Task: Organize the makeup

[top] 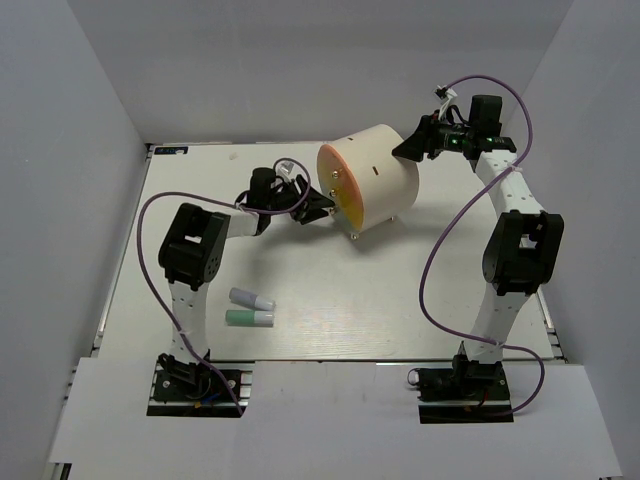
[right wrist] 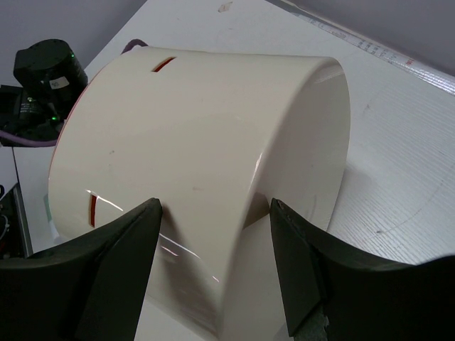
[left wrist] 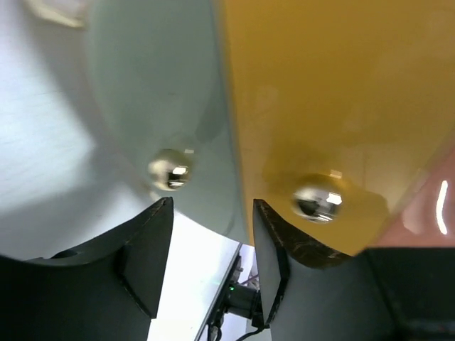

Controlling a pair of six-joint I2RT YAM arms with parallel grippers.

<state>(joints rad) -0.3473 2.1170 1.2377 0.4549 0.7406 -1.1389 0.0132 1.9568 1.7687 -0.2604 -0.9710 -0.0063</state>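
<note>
A lavender tube [top: 251, 298] and a mint green tube [top: 250, 318] lie side by side on the table in front of the left arm. The big cream drum [top: 375, 180] lies on its side mid-table, its orange face [top: 338, 192] turned left. My left gripper [top: 318, 207] is open right at that face. In the left wrist view the orange face [left wrist: 334, 106] fills the right, with a gold knob [left wrist: 316, 201] just above my right finger. My right gripper [top: 408, 148] is open at the drum's back rim [right wrist: 313, 142]. Brushes, lipstick and gold-black case are out of view.
White walls close the table on the left, back and right. The drum takes up the table's middle. Purple cables loop from both arms. A second shiny knob [left wrist: 169, 169] shows on a grey surface left of the orange face.
</note>
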